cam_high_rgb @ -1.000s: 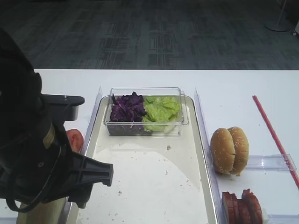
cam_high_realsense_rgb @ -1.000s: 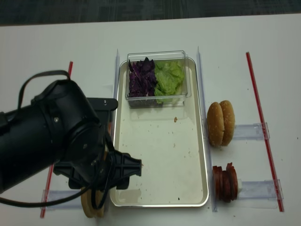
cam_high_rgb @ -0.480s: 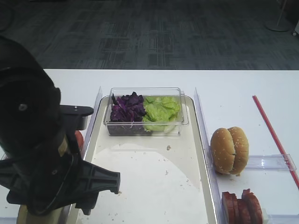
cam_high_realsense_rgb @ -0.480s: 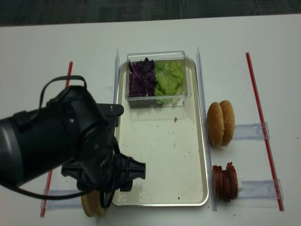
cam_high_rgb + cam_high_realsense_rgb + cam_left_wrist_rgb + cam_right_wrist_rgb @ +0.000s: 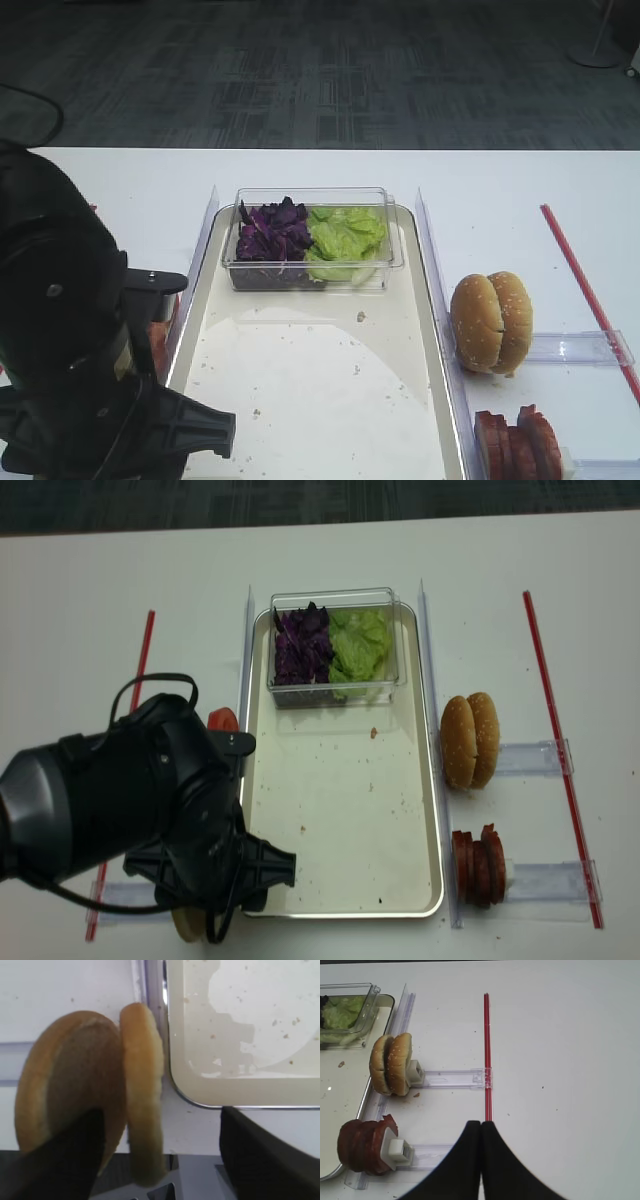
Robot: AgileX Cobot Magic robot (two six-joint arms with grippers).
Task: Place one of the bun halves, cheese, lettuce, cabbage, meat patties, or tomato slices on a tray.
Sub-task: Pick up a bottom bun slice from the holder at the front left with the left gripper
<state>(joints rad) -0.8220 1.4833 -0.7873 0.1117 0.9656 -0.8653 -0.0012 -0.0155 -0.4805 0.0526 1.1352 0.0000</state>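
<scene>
Two bun halves stand on edge just left of the tray (image 5: 240, 1035). The paler, light tan bun half (image 5: 145, 1090) sits between the fingers of my open left gripper (image 5: 160, 1160), apart from the right finger. The left finger (image 5: 65, 1155) lies in front of the browner half (image 5: 70, 1080). My left arm (image 5: 140, 810) hides most of this from above. The lettuce (image 5: 345, 240) and cabbage (image 5: 270, 232) fill a clear box at the tray's far end. Meat patties (image 5: 362, 1145) stand right of the tray, tomato slices (image 5: 222, 720) left of it. My right gripper (image 5: 481, 1125) is half open and holds nothing. Cheese is out of view.
Sesame-seeded buns (image 5: 470, 740) stand on edge in a clear holder right of the tray. Red strips (image 5: 560, 750) run along both sides of the white table. The table's front edge is right below the bun halves.
My left arm has moved down over the bun halves, uncovering the tomato slices. Its jaws have narrowed a little. The right gripper has not moved.
</scene>
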